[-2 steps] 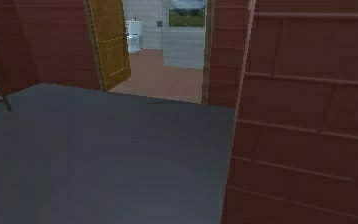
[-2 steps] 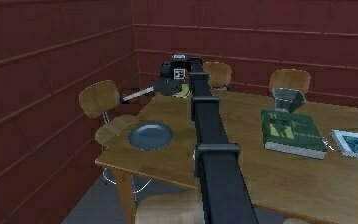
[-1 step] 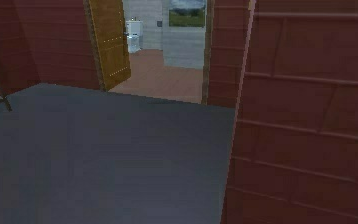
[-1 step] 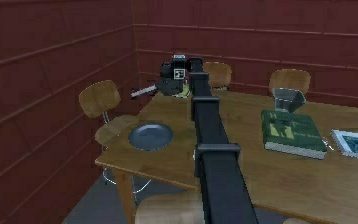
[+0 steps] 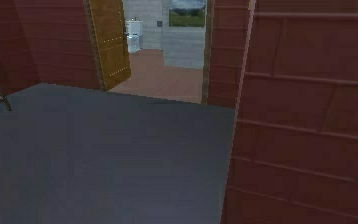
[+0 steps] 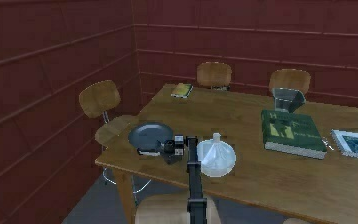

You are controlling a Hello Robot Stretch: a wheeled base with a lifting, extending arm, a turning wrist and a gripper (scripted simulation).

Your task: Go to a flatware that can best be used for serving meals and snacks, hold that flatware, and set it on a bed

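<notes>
In the arm side view we see the plate (image 6: 147,132), a dark grey round dish lying flat and face up on the wooden worktop (image 6: 247,182), near the worktop's corner at the view's left. Being round, it gives us no long axis and no heading to report. The end effector (image 6: 163,150) sits at the plate's near rim, at the far end of the dark arm (image 6: 194,190) that rises from the bottom edge. We cannot tell whether its fingers are apart or together, nor whether it holds anything, since the plate lies on the worktop right at it. Just right of the arm stands a pale see-through vessel (image 6: 216,158). Farther right lies a green book (image 6: 292,132), then a lighter book (image 6: 352,143) at the view's edge. Toward the worktop's far side we make out a small yellowish thing (image 6: 182,90) and a dark grey boxy thing (image 6: 287,98). A wooden chair (image 6: 99,98) stands by the plate's corner, and two more chairs (image 6: 214,73) stand at the far side against the red back wall (image 6: 237,35). The forward view gives us other ground: a dark grey floor (image 5: 97,150), a red side wall (image 5: 307,130) close at its right, and an open wooden door (image 5: 109,45). Through that doorway we see a white toilet (image 5: 134,35) and a landscape picture on the wall.
</notes>
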